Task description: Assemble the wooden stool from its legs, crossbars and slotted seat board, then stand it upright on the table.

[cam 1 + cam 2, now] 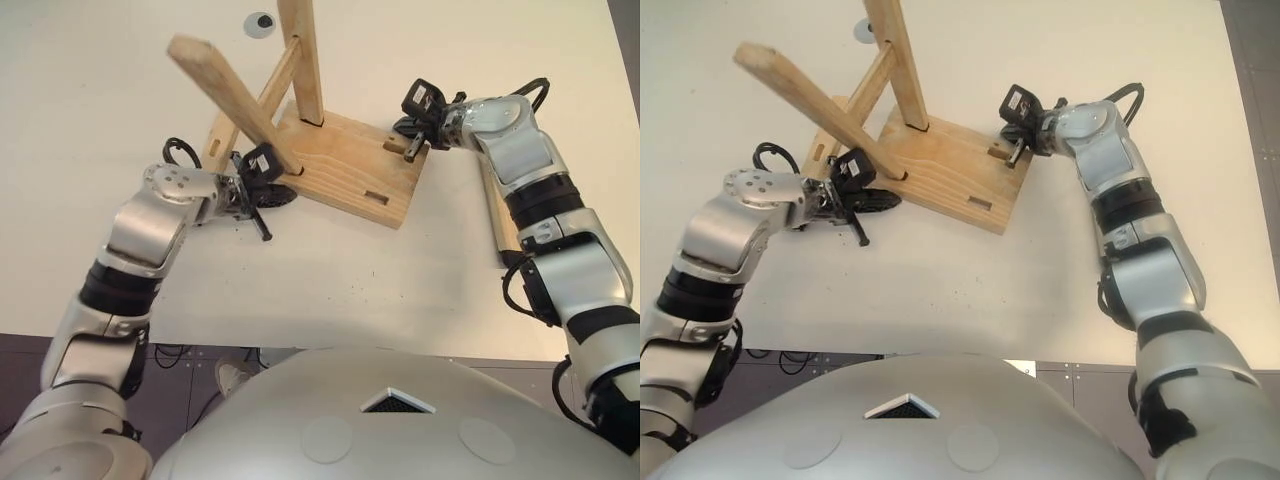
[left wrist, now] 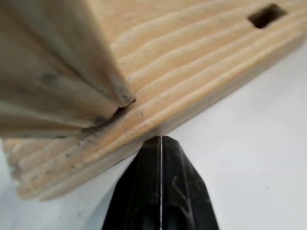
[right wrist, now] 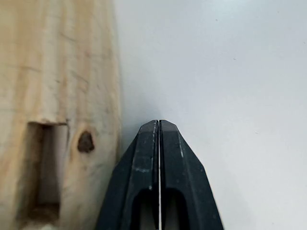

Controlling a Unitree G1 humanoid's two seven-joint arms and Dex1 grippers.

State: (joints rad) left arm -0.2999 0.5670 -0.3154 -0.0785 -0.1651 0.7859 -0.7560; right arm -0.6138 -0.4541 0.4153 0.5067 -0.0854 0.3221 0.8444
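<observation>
Pale slotted wooden seat board (image 1: pixel 350 160) lies flat, slots up, I'd guess so legs can drop in. One square wooden leg (image 1: pixel 305 60) stands upright, a second leg (image 1: pixel 225 90) leans, thin crossbar (image 1: pixel 280 72) between them. Left gripper (image 2: pixel 160 143) and right gripper (image 3: pixel 158 127) sit pinched empty at opposite edges, probably pushing to turn it. Plain white table (image 1: pixel 100 250), dark floor (image 1: pixel 200 365) beyond.

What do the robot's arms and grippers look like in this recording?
The left arm and right arm have rounded silver shells with black bands at the joints. Black cables loop by each wrist. The left gripper and right gripper each have two black fingers tapering to scuffed wedge tips.
</observation>
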